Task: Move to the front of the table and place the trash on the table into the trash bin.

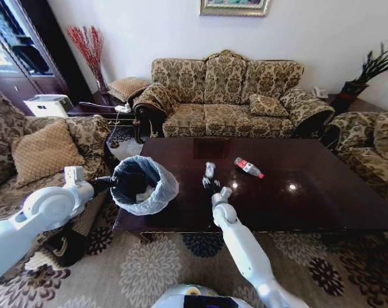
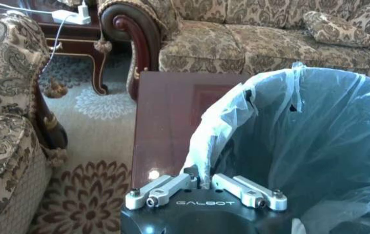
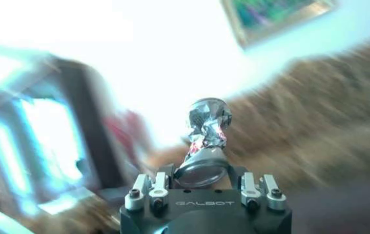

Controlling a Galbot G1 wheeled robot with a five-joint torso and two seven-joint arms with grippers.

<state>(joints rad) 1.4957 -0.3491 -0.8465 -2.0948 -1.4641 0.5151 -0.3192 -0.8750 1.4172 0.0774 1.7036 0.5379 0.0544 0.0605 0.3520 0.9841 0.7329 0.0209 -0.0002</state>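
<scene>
Right gripper [image 1: 210,184]: above the table's [image 1: 309,205] front edge, fingers clenched on a crushed silvery can [image 3: 206,127].
Left gripper [image 2: 206,184]: clamped on the trash bin [image 1: 142,186] rim, at the table's front left corner.
Bottle [image 1: 249,167]: lying mid-table.

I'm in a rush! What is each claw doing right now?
Left claw: closed on the trash bin rim.
Right claw: closed on a crushed silvery can.
</scene>
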